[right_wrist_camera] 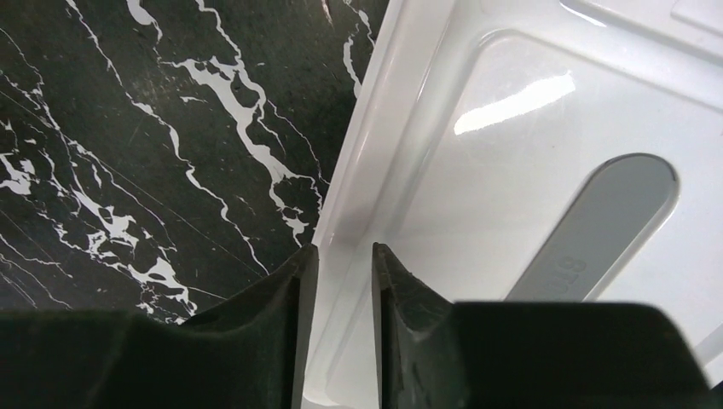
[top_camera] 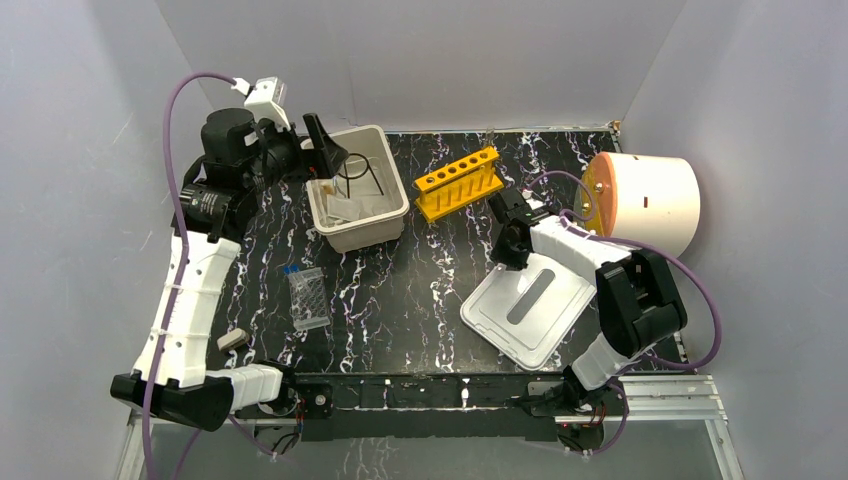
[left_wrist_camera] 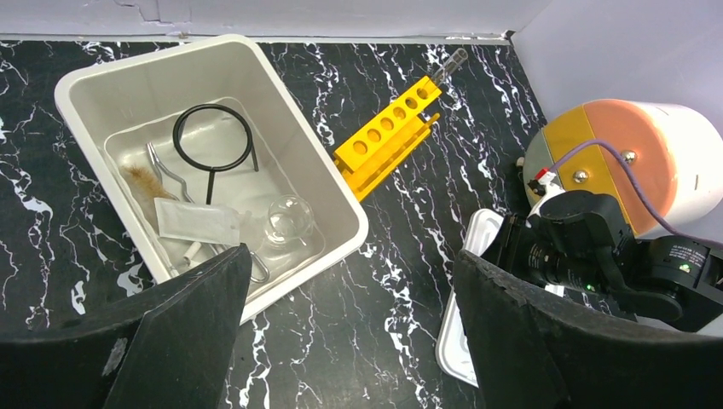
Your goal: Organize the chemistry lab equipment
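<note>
Black white-veined marble table [top_camera: 400,290]. At the far right, a white cylinder drum with an orange face [top_camera: 655,200] lies on its side.

Far left: white rectangular plastic tub [left_wrist_camera: 298,145]. The left gripper [left_wrist_camera: 349,256] hangs just beside its left rim, fingers wide apart, nothing held.

Near right: white plastic lid with a grey handle strip [top_camera: 500,320], flat on the table. The right gripper [right_wrist_camera: 345,251] is closing on the lid's rim at a corner, one finger on each side.

Yellow test-tube rack [top_camera: 458,183] stands between tub and drum. Clear ridged plastic tray [top_camera: 310,298] lies left of centre, with small blue caps [top_camera: 290,269] at its far end.

Inside the tub: black wire ring stand [left_wrist_camera: 213,170], flat white piece [left_wrist_camera: 198,221], clear glass dish [left_wrist_camera: 288,219], thin metal tweezers [left_wrist_camera: 166,170], tan bristled stick [left_wrist_camera: 145,181].
</note>
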